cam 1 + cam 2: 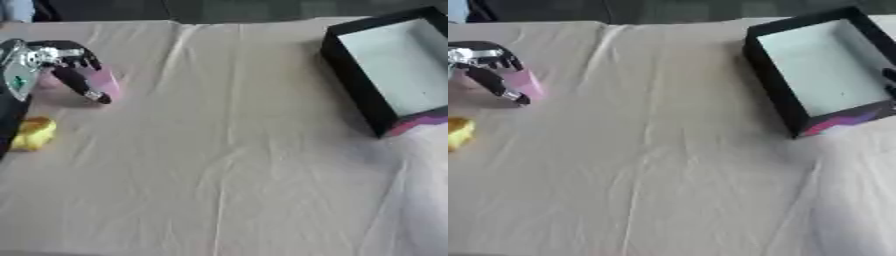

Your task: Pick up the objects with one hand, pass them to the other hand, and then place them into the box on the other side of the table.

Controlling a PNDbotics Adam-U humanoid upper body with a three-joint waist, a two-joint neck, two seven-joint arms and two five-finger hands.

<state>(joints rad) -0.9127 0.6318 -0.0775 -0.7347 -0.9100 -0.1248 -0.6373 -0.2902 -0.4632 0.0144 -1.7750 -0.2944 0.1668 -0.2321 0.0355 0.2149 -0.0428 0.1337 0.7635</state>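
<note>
Left eye view, my left hand (61, 62) fingers curled round pink object (103, 82), yellow object (33, 134) near it, creased beige tablecloth (227, 165), black box (815, 70) far right, dark floor beyond.

Black-and-silver robot hand at the far left of the worktop (245, 165)

The left hand (54, 57) has a shiny silver back with black fingers (83, 86), one tipped in silver; a silver wrist plate carries a small green mark, joined to a black forearm.

Left hand (66, 62) at far left, fingers curled downward (thumb extended).
</note>
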